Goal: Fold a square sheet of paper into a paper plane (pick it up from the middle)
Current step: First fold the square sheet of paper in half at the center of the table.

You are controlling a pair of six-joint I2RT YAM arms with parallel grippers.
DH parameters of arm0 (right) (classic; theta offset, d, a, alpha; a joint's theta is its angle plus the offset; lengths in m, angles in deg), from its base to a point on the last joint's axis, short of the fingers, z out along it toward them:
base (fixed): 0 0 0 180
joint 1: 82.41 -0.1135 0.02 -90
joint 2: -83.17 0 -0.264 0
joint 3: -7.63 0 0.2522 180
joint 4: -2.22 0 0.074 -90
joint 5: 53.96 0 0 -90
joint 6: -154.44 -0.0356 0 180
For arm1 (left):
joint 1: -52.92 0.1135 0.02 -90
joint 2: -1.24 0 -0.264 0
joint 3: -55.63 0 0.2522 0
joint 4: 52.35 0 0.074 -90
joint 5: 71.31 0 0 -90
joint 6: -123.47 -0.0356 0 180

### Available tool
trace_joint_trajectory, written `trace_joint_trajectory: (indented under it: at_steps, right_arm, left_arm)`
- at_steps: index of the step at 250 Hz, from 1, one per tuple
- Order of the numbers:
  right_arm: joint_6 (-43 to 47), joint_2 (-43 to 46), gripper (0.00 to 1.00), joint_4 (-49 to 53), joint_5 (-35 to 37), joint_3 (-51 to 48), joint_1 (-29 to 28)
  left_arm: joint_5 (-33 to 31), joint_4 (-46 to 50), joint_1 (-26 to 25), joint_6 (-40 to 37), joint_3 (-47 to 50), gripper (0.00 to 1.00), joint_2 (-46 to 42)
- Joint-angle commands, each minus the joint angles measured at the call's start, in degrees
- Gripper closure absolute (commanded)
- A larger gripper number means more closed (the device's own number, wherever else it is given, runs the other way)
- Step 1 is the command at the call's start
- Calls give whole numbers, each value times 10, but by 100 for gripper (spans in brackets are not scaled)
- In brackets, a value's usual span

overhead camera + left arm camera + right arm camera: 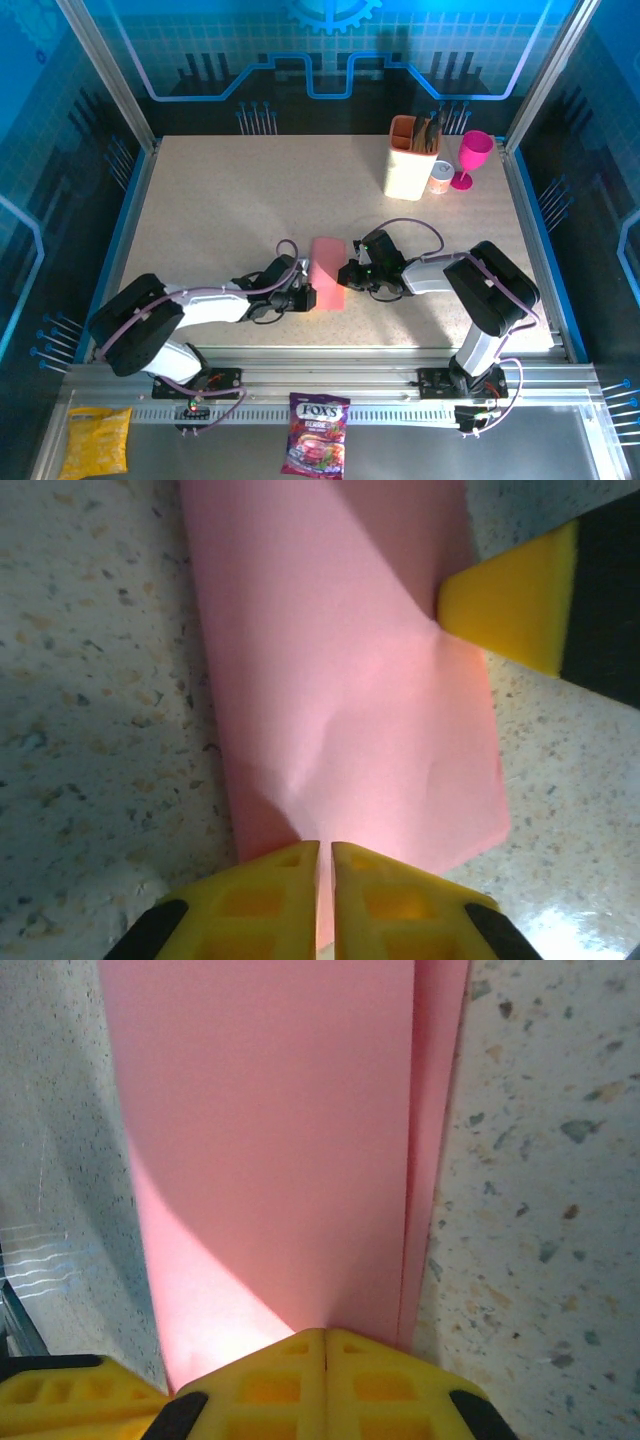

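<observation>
Top external: the paper plane [327, 274] sits mid table [230, 200], just a folded pink strip so far, nose and wings still to do. Left gripper [301, 292] is slightly open over its left edge; right gripper [350, 272], fingers together, presses the opposite side.

speckled beige table [220, 200] inside blue-lit panel walls [330, 40].

Paper plane [328, 273] on the table [220, 200], goblet [474, 156] far behind, rightward.

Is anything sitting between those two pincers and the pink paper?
Nothing visible does. The left pincer is slightly open over one edge of the pink paper, and the shut right pincer touches its other side.
</observation>
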Motion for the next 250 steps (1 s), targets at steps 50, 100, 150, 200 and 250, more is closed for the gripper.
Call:
trace_joint_trajectory:
  at_steps: [50, 100, 150, 200, 250]
  right_arm:
    - [47, -38, 100, 99, 24, 0, -15]
    - [54, -43, 100, 106, 21, 9, -15]
    - [54, -44, 100, 108, 20, 10, -15]
    - [56, -47, 100, 106, 18, 11, -15]
    - [57, -43, 100, 108, 17, 12, -14]
  left_arm:
    - [39, 53, 93, -77, -164, 86, 36]
    - [77, 63, 123, -122, -226, 88, 111]
    - [81, 42, 128, -120, -221, 90, 143]
    - [69, 28, 129, -120, -208, 90, 160]
    - [47, 9, 128, -117, -191, 92, 185]
